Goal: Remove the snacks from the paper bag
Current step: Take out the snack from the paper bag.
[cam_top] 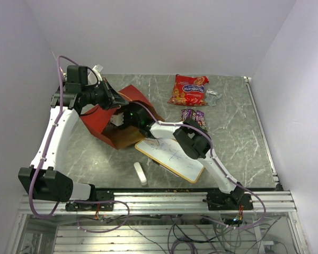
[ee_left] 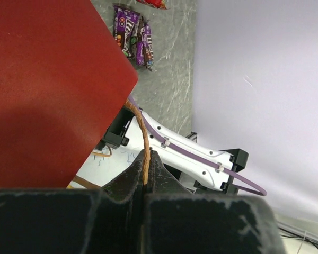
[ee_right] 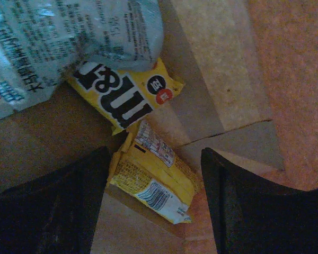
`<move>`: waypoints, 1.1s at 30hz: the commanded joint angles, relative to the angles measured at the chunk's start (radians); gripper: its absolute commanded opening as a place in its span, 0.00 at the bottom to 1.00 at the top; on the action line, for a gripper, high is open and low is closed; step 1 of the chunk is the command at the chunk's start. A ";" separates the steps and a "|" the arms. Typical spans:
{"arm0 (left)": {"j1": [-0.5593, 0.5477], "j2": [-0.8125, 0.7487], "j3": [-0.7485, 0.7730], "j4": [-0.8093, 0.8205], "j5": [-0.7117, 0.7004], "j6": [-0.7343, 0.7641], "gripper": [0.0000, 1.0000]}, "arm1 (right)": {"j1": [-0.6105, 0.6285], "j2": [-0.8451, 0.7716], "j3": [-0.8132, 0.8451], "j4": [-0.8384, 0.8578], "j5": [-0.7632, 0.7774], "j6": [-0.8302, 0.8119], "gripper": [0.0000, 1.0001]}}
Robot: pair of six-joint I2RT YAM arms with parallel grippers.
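The red paper bag (cam_top: 103, 124) lies on its side, mouth toward the right arm. My left gripper (ee_left: 147, 159) is shut on its twine handle (ee_left: 144, 137), beside the red wall (ee_left: 47, 90). My right gripper (ee_right: 153, 203) is inside the bag, on its kraft floor (ee_right: 217, 79), and open. A yellow candy pack (ee_right: 153, 177) lies between its fingers (ee_right: 53, 206), and a second yellow pack (ee_right: 124, 92) and a silvery packet (ee_right: 69, 37) lie beyond. Outside the bag lie a red-orange snack bag (cam_top: 189, 90), a silvery wrapper (cam_top: 213, 97) and purple packs (cam_top: 194, 117).
A white whiteboard (cam_top: 169, 157) lies under the right arm's forearm, just in front of the bag. A small white eraser stick (cam_top: 140, 173) sits near the table's front edge. Walls close in the table at the back and on both sides.
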 commanded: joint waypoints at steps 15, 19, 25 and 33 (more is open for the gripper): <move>-0.009 -0.068 0.030 -0.013 -0.021 -0.042 0.07 | -0.022 0.138 0.136 0.003 0.166 0.112 0.38; -0.009 -0.074 0.027 -0.018 -0.033 -0.057 0.07 | -0.022 0.134 0.154 0.000 0.148 0.118 0.19; -0.009 -0.073 0.048 -0.023 -0.059 -0.075 0.07 | -0.021 0.085 0.124 0.010 0.088 0.137 0.01; -0.009 -0.058 0.031 0.060 -0.091 -0.118 0.07 | -0.018 -0.096 -0.054 0.033 -0.020 0.221 0.00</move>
